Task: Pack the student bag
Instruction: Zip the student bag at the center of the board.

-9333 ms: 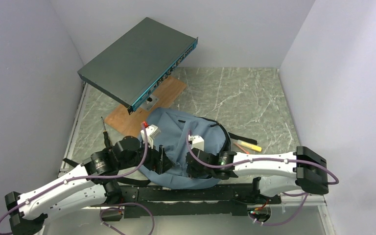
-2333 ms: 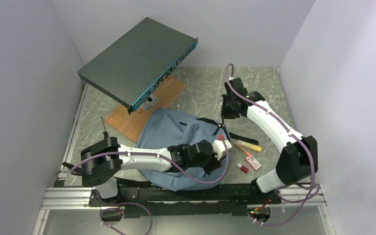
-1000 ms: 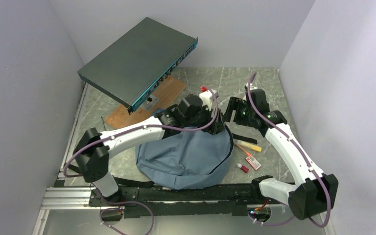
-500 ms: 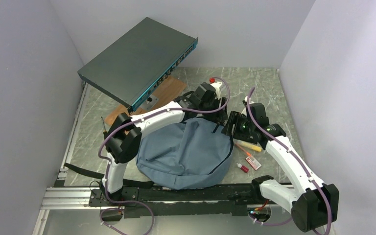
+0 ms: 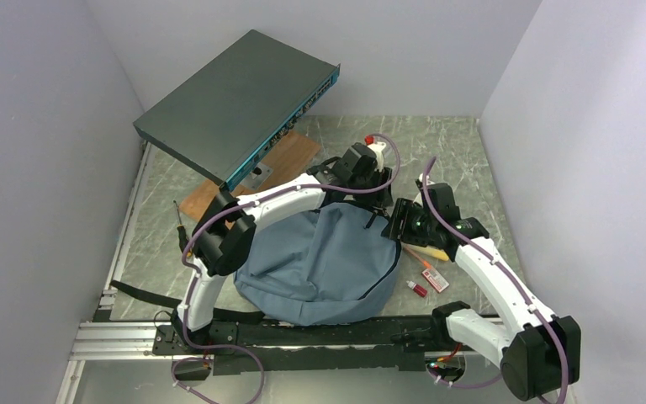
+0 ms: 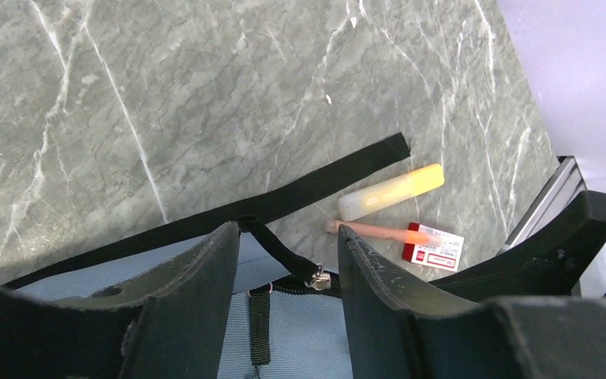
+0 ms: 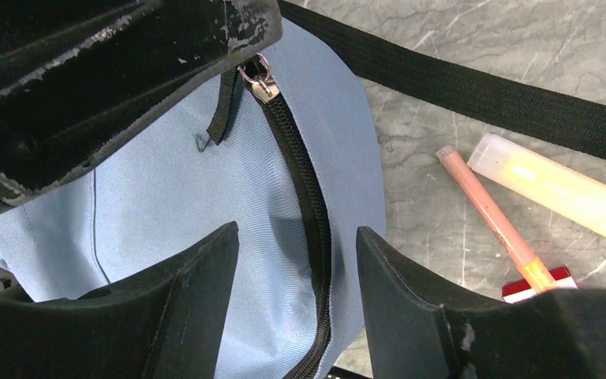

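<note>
One blue-grey student bag (image 5: 320, 261) lies slumped (black zipper (image 7: 309, 197) closed).

The top camera looks down from high behind the near edge over the whole table (image 5: 437, 160), while both wrist cameras look down from close, sharing one end of the student bag (image 7: 166, 197) and the yellow highlighter (image 6: 390, 193).

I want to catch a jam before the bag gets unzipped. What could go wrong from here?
The left fingers and right fingers crowd the same end of the student bag, by the zipper pull, so they might collide. The fabric is soft, so closing there could pinch cloth instead of the pull. Tugging the bag may drag its black strap into the highlighter and pen lying beside it.
</note>
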`<move>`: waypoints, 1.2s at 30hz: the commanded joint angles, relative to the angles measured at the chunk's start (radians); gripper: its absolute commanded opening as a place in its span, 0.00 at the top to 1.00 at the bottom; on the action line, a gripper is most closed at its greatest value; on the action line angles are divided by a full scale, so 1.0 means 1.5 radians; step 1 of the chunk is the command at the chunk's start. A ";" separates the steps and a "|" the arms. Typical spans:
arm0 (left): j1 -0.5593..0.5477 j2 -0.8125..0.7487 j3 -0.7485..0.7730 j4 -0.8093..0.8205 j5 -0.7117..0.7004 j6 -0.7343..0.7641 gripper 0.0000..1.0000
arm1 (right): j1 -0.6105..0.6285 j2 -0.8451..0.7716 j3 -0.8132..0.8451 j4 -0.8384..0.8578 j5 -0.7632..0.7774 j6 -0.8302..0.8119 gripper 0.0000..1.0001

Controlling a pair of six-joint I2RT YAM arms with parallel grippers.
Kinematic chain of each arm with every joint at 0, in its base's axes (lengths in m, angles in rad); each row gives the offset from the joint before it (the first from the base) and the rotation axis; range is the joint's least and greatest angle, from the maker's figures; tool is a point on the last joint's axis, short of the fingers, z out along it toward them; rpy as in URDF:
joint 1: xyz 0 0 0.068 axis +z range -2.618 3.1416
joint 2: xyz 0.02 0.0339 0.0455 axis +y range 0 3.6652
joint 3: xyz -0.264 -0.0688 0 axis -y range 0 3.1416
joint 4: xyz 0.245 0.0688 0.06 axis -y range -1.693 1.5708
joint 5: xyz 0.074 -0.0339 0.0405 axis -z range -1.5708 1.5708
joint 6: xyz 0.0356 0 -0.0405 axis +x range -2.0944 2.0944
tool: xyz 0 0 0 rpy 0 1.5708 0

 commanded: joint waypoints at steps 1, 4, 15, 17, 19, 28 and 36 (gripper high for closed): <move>0.000 -0.005 0.002 0.012 -0.016 -0.010 0.50 | 0.001 0.004 -0.003 0.030 -0.007 0.001 0.42; 0.001 -0.002 0.011 0.005 -0.026 -0.002 0.67 | 0.001 0.007 -0.009 0.037 -0.007 0.005 0.48; 0.005 -0.039 -0.014 -0.027 -0.102 0.045 1.00 | 0.001 0.013 -0.021 0.042 0.080 0.050 0.78; 0.005 -0.053 -0.031 -0.032 -0.134 0.046 1.00 | 0.001 0.020 -0.020 0.039 0.090 0.061 0.97; 0.006 -0.068 -0.050 -0.032 -0.170 0.046 1.00 | 0.000 0.021 -0.021 0.033 0.110 0.077 1.00; 0.025 -0.090 -0.060 -0.038 -0.171 0.057 1.00 | 0.000 0.011 -0.037 0.082 0.144 0.087 1.00; 0.028 -0.197 -0.053 -0.072 -0.106 0.105 0.39 | -0.010 0.113 0.084 0.115 0.152 0.011 1.00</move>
